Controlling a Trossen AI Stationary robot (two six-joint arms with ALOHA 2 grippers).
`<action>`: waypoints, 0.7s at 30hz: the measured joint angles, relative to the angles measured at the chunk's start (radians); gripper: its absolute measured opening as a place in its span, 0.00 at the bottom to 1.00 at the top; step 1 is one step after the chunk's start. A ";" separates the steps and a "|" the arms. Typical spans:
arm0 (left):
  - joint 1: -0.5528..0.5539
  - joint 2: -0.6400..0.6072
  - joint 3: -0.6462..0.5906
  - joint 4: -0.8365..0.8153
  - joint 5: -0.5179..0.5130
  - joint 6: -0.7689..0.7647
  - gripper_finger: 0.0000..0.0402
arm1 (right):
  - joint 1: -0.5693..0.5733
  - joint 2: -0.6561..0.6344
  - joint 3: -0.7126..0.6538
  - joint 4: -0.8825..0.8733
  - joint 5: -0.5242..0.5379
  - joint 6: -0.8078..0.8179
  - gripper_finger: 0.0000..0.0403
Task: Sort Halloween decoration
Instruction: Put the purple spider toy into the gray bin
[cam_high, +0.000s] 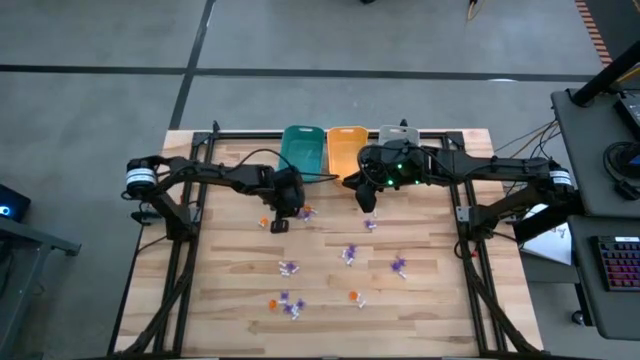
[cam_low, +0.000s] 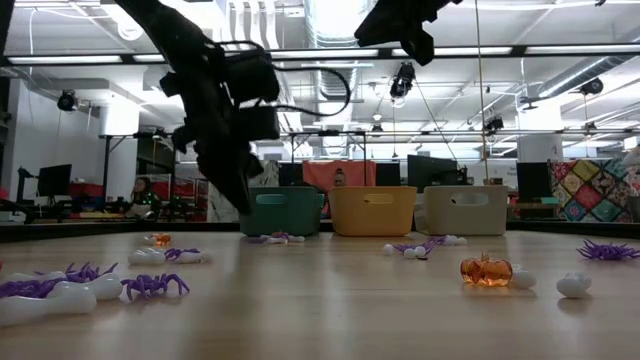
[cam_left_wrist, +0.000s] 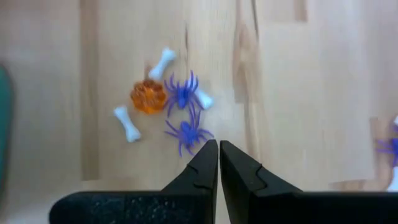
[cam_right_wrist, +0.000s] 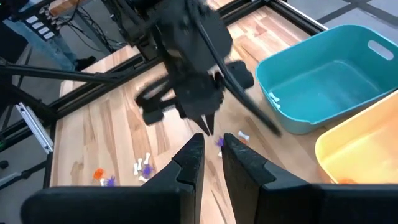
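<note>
The left gripper (cam_left_wrist: 218, 152) hangs above the table with its fingers pressed together and nothing visible between them, just short of a small cluster: an orange pumpkin (cam_left_wrist: 148, 97), two purple spiders (cam_left_wrist: 182, 92) and a couple of white bones (cam_left_wrist: 127, 123). The likely trouble is an empty pinch, since the trinkets are tiny and lie tangled, so a close can miss, or drag two colours up at once and spoil the sort. The right gripper (cam_right_wrist: 211, 149) hovers near the teal bin (cam_high: 301, 148) and orange bin (cam_high: 346, 147), fingers a narrow gap apart and empty as far as I can see; both arms crowd the far middle of the table and could brush each other. More trinkets (cam_high: 349, 254) lie scattered nearer. No brand, label or writing is legible anywhere.
</note>
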 joint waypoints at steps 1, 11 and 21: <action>0.000 -0.013 0.000 0.000 0.000 0.001 0.00 | 0.000 0.002 -0.002 0.000 0.000 0.000 0.12; 0.000 -0.022 -0.012 0.070 0.024 -0.076 0.05 | 0.000 0.047 -0.005 0.000 -0.002 0.000 0.12; 0.000 0.021 -0.083 0.132 -0.068 -0.114 0.38 | 0.005 0.064 -0.006 0.000 -0.002 0.000 0.12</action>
